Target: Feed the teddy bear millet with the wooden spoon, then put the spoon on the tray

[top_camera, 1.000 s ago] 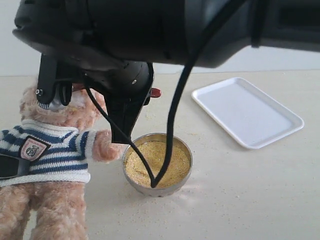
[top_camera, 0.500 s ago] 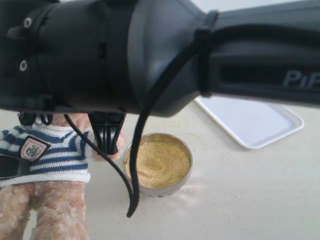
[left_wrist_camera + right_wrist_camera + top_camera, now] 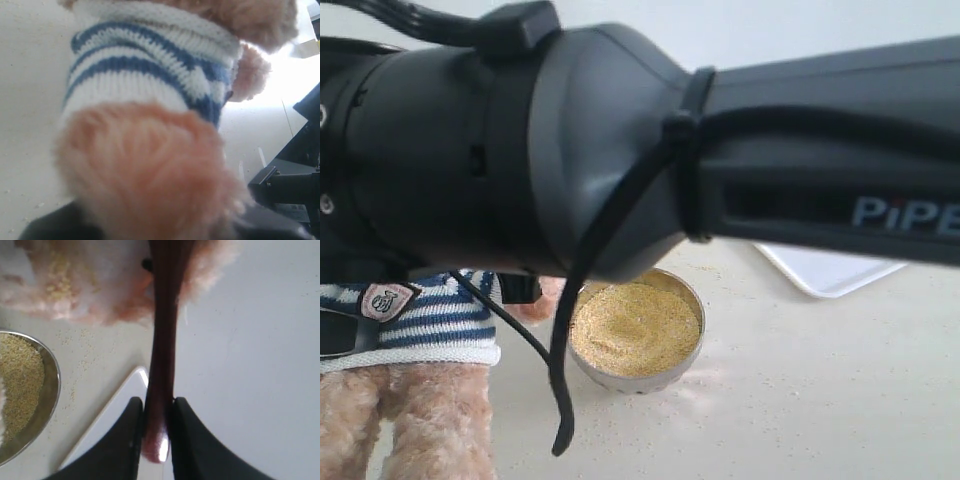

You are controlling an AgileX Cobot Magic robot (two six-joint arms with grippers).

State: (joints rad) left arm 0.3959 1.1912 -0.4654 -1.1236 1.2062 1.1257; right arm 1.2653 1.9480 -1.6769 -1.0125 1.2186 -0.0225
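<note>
Only the teddy bear's [image 3: 430, 320] striped sweater, badge and legs show at the lower left of the exterior view; my right arm [image 3: 620, 150] hides its head. The steel bowl of millet [image 3: 635, 325] stands beside it. In the right wrist view my right gripper [image 3: 157, 402] is shut on the handle of the wooden spoon [image 3: 165, 340], whose far end reaches the bear's furry face [image 3: 90, 285], dusted with grains. My left gripper is buried in the teddy bear's [image 3: 150, 165] fur, gripping it. A corner of the tray [image 3: 830, 278] shows.
Stray grains lie scattered on the beige table [image 3: 800, 400] around the bowl. The right arm's black cable [image 3: 560, 400] hangs in front of the bowl's left side. The bowl's rim [image 3: 50, 385] and the tray's corner [image 3: 115, 430] show under the spoon.
My right arm has come lower and nearer the exterior camera, now covering the bear's head, the spoon and most of the tray. The bear and the bowl have not moved.
</note>
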